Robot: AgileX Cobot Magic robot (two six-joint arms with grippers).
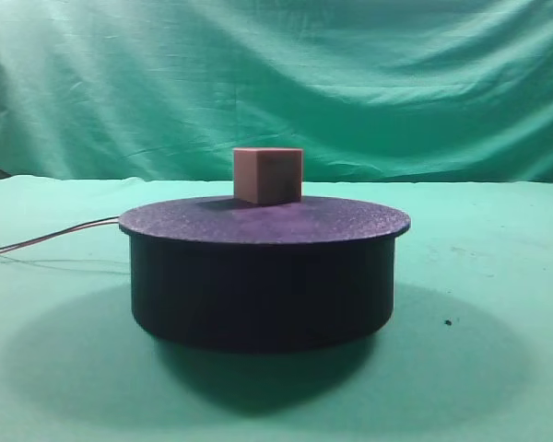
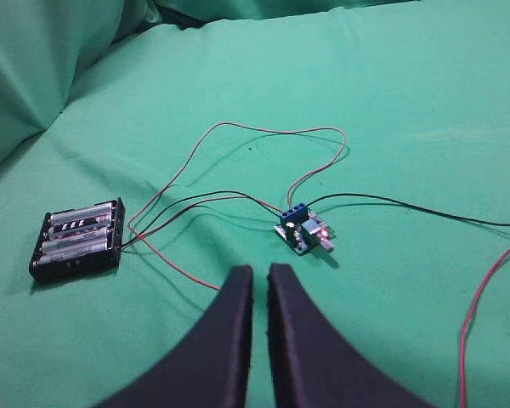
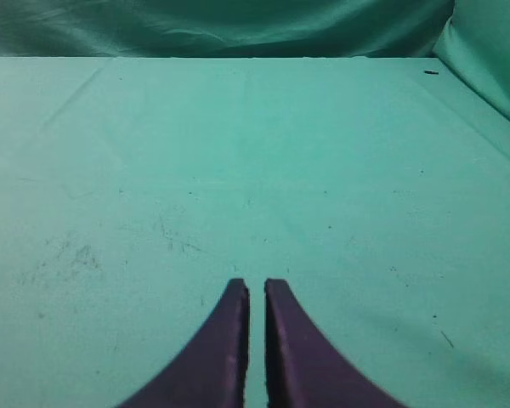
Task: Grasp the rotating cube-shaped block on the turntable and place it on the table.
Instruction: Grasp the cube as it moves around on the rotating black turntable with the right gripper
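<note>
Only the high view shows the cube-shaped block (image 1: 268, 175) on the turntable (image 1: 264, 276); both grippers' jaws nearly closed, empty.

We see a black battery box (image 2: 76, 240) with batteries lying in it. Red and black wires (image 2: 206, 201) run from it to a little blue circuit board (image 2: 303, 230). A green cloth backdrop (image 1: 276, 83) hangs behind.

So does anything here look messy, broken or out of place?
Nothing looks broken or spilled. The cube-shaped block sits upright on the turntable. The only untidy bit is loose wires looping across the table between a battery holder and a small circuit board.
</note>
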